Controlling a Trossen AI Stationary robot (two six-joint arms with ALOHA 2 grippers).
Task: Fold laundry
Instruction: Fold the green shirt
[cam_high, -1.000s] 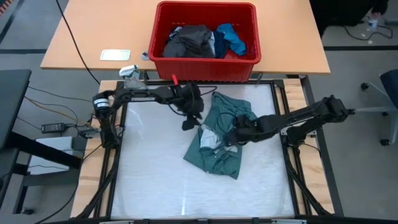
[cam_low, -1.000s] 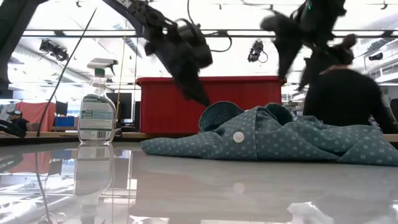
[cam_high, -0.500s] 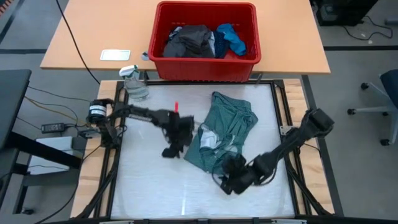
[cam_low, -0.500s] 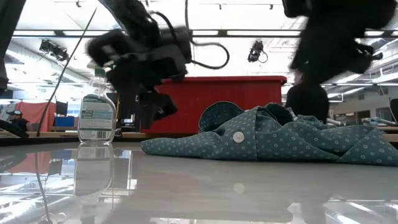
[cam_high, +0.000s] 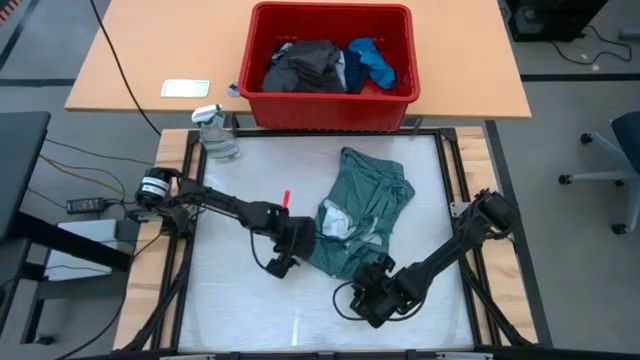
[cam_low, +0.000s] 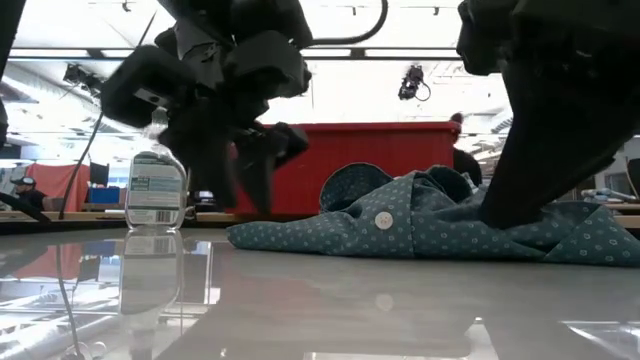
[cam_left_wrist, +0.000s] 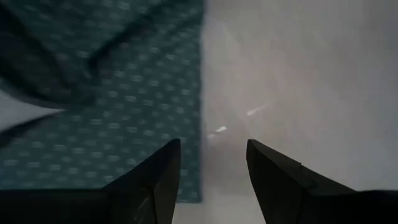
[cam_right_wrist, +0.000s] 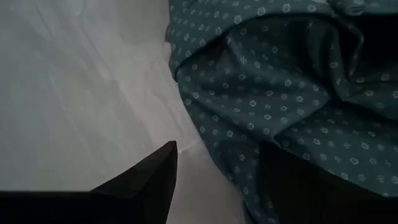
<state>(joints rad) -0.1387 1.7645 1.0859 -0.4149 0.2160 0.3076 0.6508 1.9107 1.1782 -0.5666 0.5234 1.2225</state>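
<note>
Glossy white table (cam_high: 240, 310); crumpled dotted teal shirt (cam_high: 370, 200); both end effectors open, empty.

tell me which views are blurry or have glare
Low view: both arms blur into dark shapes against bright ceiling lights, and the table mirrors the spray bottle. Left wrist view: the teal shirt looks soft. High view: sharp.

The white work table (cam_high: 240, 300) carries a crumpled teal-green dotted shirt (cam_high: 365, 210) right of centre and a clear spray bottle (cam_high: 215, 135) at its far left corner. Behind it, a wooden table (cam_high: 160, 50) bears a red plastic bin (cam_high: 330, 100) and a small flat card (cam_high: 186, 88).
</note>
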